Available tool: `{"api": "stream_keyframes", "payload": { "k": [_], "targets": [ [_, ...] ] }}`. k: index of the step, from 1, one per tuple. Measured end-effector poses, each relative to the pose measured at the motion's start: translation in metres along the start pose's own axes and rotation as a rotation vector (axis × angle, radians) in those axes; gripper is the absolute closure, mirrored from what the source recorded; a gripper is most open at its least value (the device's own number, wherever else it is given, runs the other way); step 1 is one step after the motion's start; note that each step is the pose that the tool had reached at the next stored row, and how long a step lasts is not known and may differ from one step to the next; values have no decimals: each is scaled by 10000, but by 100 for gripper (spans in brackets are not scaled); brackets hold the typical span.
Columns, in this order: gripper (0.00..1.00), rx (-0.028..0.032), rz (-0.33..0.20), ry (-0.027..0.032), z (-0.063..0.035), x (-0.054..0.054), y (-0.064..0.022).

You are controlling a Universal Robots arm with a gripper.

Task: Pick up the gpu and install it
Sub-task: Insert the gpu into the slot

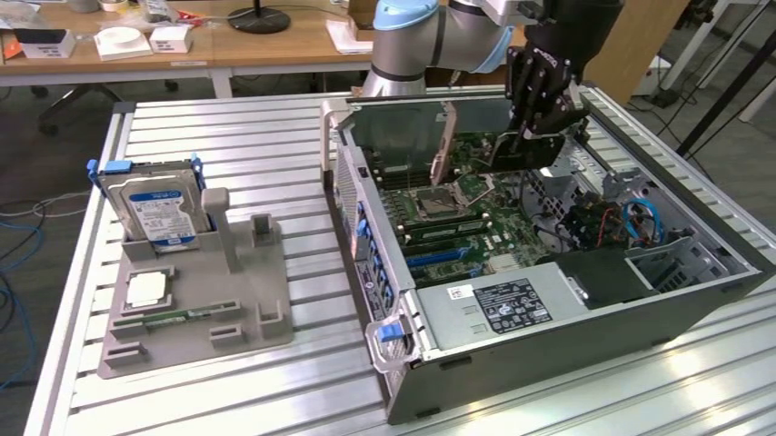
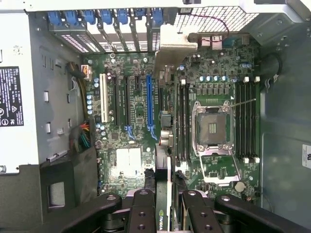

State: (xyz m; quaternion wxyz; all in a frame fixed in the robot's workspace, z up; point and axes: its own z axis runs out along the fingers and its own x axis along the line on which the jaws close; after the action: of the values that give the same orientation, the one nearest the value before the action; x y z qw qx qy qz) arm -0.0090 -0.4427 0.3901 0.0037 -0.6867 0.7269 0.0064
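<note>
- Clamping the gpu [image 2: 162,221] on edge, the gripper [image 2: 166,194] has one finger pressed on each face of the card.
- We see the gpu inside the open computer case [image 1: 606,309], over the motherboard [image 2: 131,97], lined up between the blue expansion slot [image 2: 149,104] and the CPU socket [image 2: 212,127].
- Its silver end bracket [image 2: 171,43] points toward the row of blue latches [image 2: 104,17].
- We can tell that the card touches no slot.
- Outside the case, a hard drive [image 1: 152,204] stands in a grey holder [image 1: 206,309].
</note>
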Motion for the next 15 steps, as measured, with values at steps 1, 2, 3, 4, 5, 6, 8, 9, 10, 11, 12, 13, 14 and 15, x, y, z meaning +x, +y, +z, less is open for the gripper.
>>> {"api": "stream_keyframes", "payload": {
  "k": [1, 2, 3, 4, 5, 6, 8, 9, 10, 11, 12, 13, 14, 15],
  "targets": [
    [74, 1, -1, 0, 2, 0, 6],
    [74, 3, -1, 0, 5, 1, 12],
    [74, 4, -1, 0, 8, 1, 21],
    [74, 7, -1, -1, 11, 2, 31],
    [74, 10, -1, -2, 14, 2, 39],
    [74, 13, -1, -2, 17, 3, 49],
    [74, 18, -2, -2, 24, 4, 67],
    [74, 21, -1, -2, 26, 5, 75],
    [74, 23, -1, -2, 29, 5, 84],
    [74, 25, -1, 0, 31, 6, 92],
    [74, 27, -1, -1, 33, 6, 98],
    [74, 26, -1, 0, 34, 6, 101],
    [74, 27, -2, 0, 34, 6, 101],
    [74, 27, -2, -2, 35, 6, 101]
  ]
}}
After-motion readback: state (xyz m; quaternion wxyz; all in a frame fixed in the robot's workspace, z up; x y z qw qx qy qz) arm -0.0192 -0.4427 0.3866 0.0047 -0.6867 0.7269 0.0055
